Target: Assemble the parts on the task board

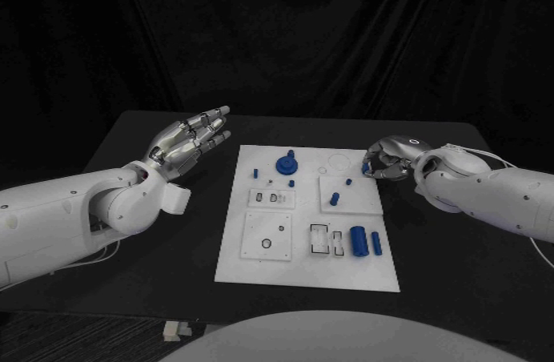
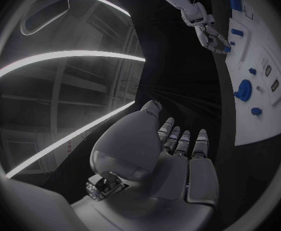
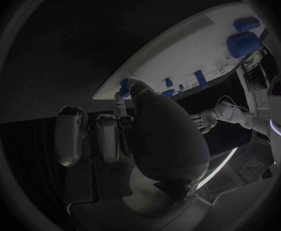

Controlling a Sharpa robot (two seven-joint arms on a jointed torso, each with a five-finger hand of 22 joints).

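pinching a small blue part (image 1: 367,167) at the far right edge of the task board (image 1: 303,270), the right hand (image 1: 389,160) has its fingers curled around it, just above the white plate. the left hand (image 1: 188,140) hangs beside the board's left edge, released, fingers straight and apart, holding nothing. on the board a round blue knob (image 1: 284,166) stands near the far edge, small pegs (image 1: 335,197) stand in the middle, and two cylinders (image 1: 366,241) lie loose near the front. i judge the task is at an early stage; several slots look unfilled.
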